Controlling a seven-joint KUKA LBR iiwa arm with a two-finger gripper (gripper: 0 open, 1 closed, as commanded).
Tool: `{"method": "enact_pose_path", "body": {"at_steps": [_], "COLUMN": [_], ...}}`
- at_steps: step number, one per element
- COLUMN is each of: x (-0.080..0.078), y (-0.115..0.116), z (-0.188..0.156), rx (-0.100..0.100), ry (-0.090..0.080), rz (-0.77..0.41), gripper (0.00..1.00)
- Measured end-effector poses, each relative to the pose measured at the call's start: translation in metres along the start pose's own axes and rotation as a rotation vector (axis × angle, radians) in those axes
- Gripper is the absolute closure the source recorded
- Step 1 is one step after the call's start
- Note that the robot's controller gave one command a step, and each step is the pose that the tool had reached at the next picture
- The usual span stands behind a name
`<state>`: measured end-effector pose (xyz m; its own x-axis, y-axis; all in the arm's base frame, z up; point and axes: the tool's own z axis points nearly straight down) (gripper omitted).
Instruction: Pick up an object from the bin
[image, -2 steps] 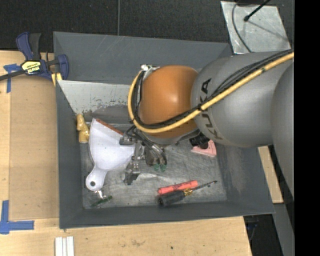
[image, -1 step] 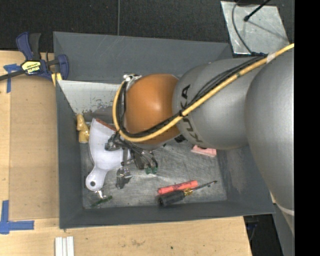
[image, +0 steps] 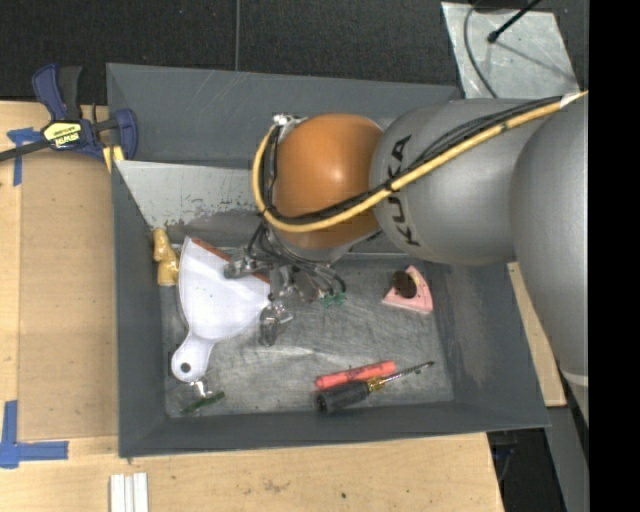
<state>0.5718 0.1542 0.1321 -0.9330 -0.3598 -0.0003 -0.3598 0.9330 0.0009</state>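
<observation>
- Low in the left half of the bin (image: 138, 330), the gripper (image: 272, 318) hangs under the arm's orange cover (image: 320, 175). It is at the right edge of a white scoop (image: 212, 295).
- Whether the gripper is open or closed, or has hold of anything, I cannot tell; the wrist hides too much of it.
- The scoop lies near the left wall, its bowl toward the back and its ringed handle pointing to the front-left corner.
- A brass fitting (image: 163, 256) sits just beside the scoop's back edge, against the left wall.
- A small green bit (image: 333, 299) lies just right of the gripper.
- A pink wedge (image: 412, 295) lies well apart to the right, with bare floor beyond it up to the right wall.
- Along the front wall lie a black-handled screwdriver and a red stick, touching.
- Between gripper and screwdriver the floor is open — the widest free patch.
</observation>
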Motion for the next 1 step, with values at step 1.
{"method": "enact_pose_path", "body": {"at_steps": [1], "x": [0.0125], "y": [0.0445], "z": [0.0011], "rx": [0.003], "ry": [-0.002], "rz": [-0.28], "gripper": [0.0]}}
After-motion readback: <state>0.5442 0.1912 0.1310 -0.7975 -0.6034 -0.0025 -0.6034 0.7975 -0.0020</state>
